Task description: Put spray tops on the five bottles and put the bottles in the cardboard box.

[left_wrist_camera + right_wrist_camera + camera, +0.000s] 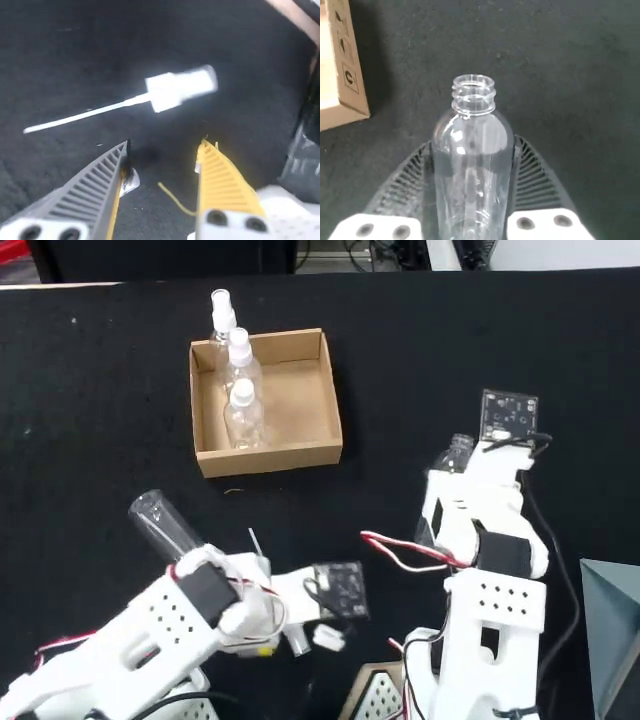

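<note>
In the left wrist view a white spray top (180, 90) lies on the black table, its thin dip tube (80, 117) stretched out sideways. My left gripper (164, 147) hovers open just short of it, touching nothing. In the high view this gripper (269, 612) is low at the front, with the spray top (328, 637) beside it. My right gripper (472, 145) is shut on a clear, uncapped bottle (472, 150), held upright. The same bottle (455, 455) shows right of the cardboard box (330, 410). Three bottles with spray tops (240, 355) stand in the box.
Another clear, uncapped bottle (165, 525) lies tilted on the table beside the left arm. The spray top's thin tube (255, 540) lies near it. A corner of the cardboard box (342, 75) sits close to the held bottle. A grey object (610, 630) stands at the right edge.
</note>
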You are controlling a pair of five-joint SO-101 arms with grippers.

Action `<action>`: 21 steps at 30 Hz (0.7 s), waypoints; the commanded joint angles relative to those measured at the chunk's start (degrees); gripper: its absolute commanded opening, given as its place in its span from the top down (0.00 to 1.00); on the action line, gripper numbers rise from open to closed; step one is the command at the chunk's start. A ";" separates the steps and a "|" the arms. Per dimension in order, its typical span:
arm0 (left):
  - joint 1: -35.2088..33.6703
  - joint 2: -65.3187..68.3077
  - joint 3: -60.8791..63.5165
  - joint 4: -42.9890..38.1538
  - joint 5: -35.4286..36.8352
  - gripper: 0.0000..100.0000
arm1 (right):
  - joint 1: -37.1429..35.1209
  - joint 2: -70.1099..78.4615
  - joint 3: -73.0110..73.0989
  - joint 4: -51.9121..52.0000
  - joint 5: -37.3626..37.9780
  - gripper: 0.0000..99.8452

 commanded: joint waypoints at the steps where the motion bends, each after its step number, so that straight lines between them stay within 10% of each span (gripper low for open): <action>1: 2.86 2.37 -3.56 -0.79 -1.14 0.80 | 2.37 -2.24 -0.75 -2.90 -0.53 0.95; 21: 5.85 9.85 -3.30 -9.85 -3.52 0.80 | 8.88 -1.98 -2.07 -3.69 -2.11 0.95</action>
